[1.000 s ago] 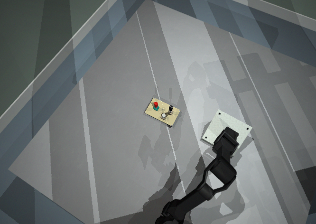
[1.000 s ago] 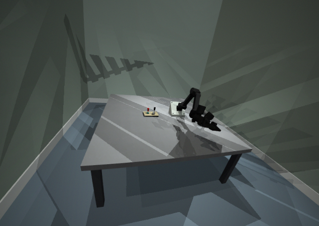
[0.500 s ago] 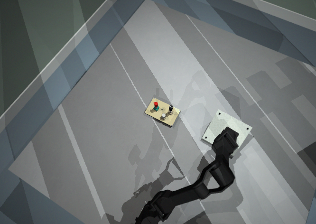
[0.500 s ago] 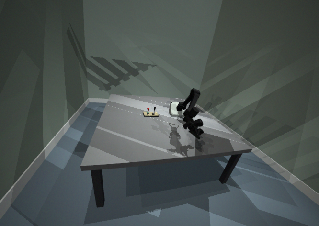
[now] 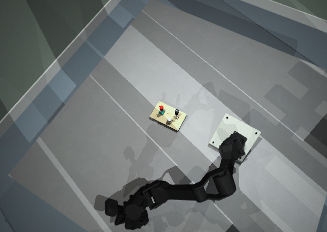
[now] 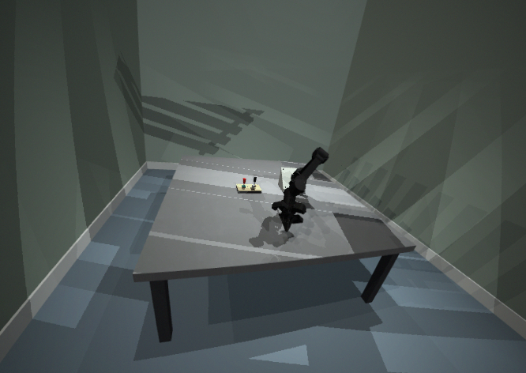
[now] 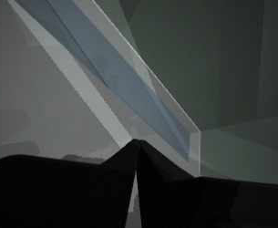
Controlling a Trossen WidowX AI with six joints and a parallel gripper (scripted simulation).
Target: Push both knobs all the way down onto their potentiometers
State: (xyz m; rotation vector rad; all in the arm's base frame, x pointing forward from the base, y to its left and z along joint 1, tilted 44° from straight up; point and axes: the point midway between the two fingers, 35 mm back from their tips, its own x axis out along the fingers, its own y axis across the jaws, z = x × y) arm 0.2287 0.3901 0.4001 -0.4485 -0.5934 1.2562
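The black arm's fingers are pressed together on nothing, low over the grey table [image 6: 204, 250], well apart from the small beige circuit board [image 5: 176, 125] with its red knob [image 5: 161, 108] and black knob [image 5: 176, 111], so I judge the approach is in hand and the next move must bring the closed tips above one knob.

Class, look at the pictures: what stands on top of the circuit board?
On the board stand three small parts: one with a red knob, one with a black knob, one with a white cap. The legs under the board are hidden.
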